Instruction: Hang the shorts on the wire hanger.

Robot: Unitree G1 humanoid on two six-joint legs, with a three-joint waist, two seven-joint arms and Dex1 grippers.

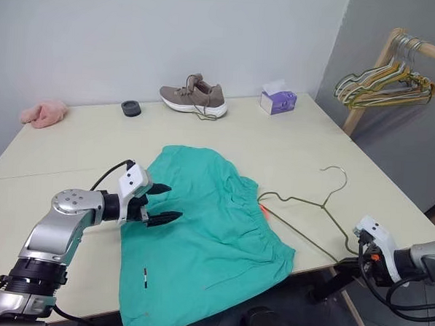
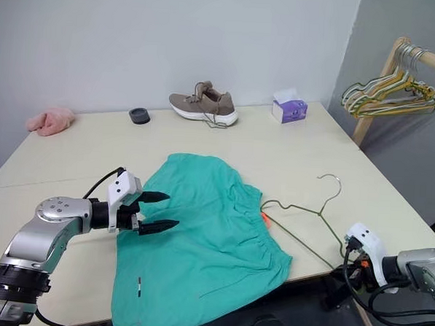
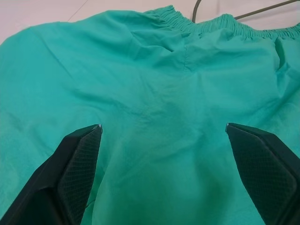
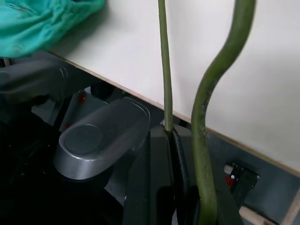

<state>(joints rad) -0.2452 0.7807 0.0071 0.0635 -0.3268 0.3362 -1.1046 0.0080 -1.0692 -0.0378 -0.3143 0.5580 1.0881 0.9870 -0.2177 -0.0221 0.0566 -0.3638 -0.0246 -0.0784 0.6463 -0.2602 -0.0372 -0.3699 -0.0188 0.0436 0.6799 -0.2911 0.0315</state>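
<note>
Right wrist view: right pincer (image 4: 169, 136) clenched on wire hanger (image 4: 164, 70); left wrist view: left pincer (image 1: 164, 204) released over shorts (image 1: 206, 235).

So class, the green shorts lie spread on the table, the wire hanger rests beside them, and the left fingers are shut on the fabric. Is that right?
Not quite. The left gripper is open: in the left wrist view its fingers stand wide apart over the shorts, gripping nothing. The rest holds: the shorts lie spread on the table, and the wire hanger rests beside them.
</note>
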